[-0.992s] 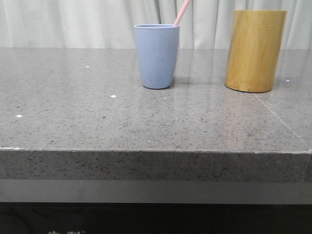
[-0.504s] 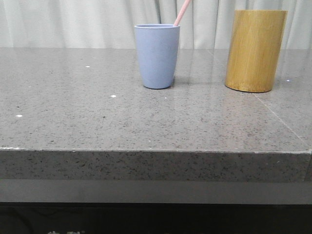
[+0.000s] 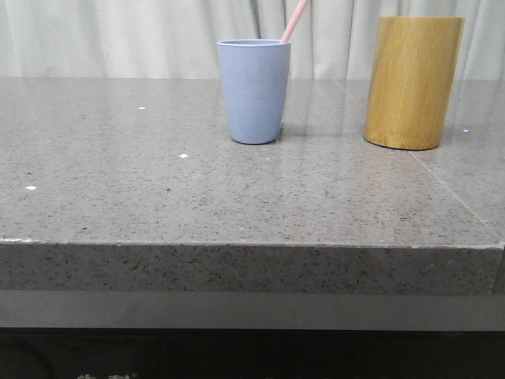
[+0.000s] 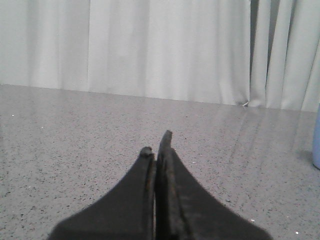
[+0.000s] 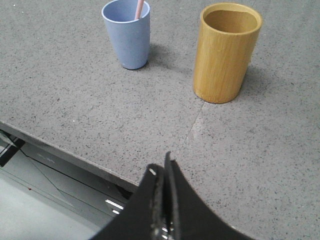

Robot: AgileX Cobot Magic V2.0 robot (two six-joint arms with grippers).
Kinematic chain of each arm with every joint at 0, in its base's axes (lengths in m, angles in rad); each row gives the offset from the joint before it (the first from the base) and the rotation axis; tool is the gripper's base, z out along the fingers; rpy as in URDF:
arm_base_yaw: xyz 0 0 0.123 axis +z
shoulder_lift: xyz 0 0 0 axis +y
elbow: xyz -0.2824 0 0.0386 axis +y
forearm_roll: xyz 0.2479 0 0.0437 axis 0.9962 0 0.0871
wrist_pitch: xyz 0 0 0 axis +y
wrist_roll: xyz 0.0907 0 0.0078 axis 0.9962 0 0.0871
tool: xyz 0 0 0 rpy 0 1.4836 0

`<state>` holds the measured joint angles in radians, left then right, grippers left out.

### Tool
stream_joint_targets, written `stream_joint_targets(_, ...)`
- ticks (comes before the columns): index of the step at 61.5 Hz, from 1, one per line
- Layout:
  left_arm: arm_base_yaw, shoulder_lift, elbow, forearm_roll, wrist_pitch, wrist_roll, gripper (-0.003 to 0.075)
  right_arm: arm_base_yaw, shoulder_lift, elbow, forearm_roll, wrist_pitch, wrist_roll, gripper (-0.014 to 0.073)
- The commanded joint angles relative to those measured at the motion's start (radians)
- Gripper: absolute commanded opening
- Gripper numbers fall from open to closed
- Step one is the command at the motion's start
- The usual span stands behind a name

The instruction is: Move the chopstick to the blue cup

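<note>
Chopstick (image 3: 295, 20), thin and pink, leans in matte blue cup (image 3: 254, 91); both grippers pressed together, empty.

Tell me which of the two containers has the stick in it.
The small light-blue tapered cup: the thin pale pink chopstick leans out over its rim. The taller tan bamboo cylinder looks empty inside.

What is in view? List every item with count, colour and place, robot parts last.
Pale pink chopstick: one, pink, standing tilted in the blue cup.
Light-blue tapered cup: one, blue, centre back of table.
Tan bamboo cylinder: one, tan, right of the cup, apart from it; looks empty from the right wrist view.
Grey speckled stone table: one, grey.
White curtain: behind the table.
Left tool: black, shut, holding nothing.
Right tool: black, shut, holding nothing, over the table's front edge.
</note>
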<state>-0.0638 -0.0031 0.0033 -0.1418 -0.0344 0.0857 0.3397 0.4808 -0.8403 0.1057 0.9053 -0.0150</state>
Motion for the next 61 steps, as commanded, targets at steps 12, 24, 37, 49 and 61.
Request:
stream_joint_targets(12, 0.001, -0.023, 0.014, -0.009, -0.070, -0.001, -0.0019, -0.001, 0.006, -0.024, 0.008, -0.076, -0.003, -0.0066)
stream_joint_targets(24, 0.001, -0.023, 0.014, -0.009, -0.070, -0.001, -0.0019, -0.001, 0.006, -0.024, 0.008, -0.076, -0.003, -0.0066)
stream_joint_targets(37, 0.001, -0.023, 0.014, -0.009, -0.070, -0.001, -0.0019, -0.043, -0.040, 0.036, -0.032, -0.145, -0.008, -0.0066)
stream_joint_targets(49, 0.001, -0.023, 0.014, -0.009, -0.070, -0.001, -0.0019, -0.196, -0.224, 0.321, -0.038, -0.473, -0.008, -0.0066)
stream_joint_targets(61, 0.001, -0.023, 0.014, -0.009, -0.070, -0.001, -0.0019, -0.263, -0.401, 0.640, -0.038, -0.749, -0.008, -0.0066)
